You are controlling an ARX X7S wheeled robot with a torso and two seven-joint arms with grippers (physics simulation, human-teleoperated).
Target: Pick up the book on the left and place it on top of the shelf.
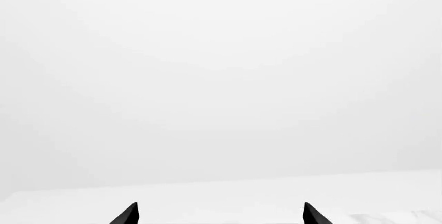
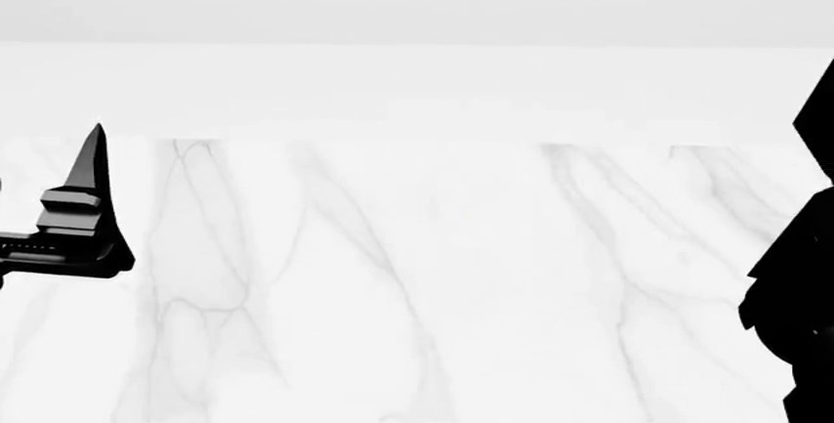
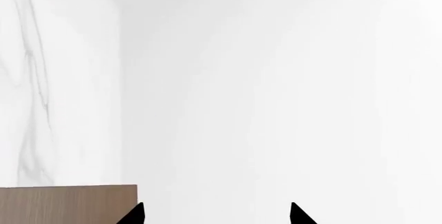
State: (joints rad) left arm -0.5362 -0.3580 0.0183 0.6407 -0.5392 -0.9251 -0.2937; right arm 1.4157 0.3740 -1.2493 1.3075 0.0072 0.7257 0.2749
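Left hand (image 1: 219,214) released, tips spread, empty; right hand (image 3: 215,214) likewise. Book not in view. Marble bench (image 2: 417,296) bare. Expect stiff, light, slick cover: pinch across thin edges.

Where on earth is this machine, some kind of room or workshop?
Probably a bare computer-rendered room, hard to say more: a white marble-veined surface, plain white walls, and a brown wooden board at the right wrist view's edge. No book shows.
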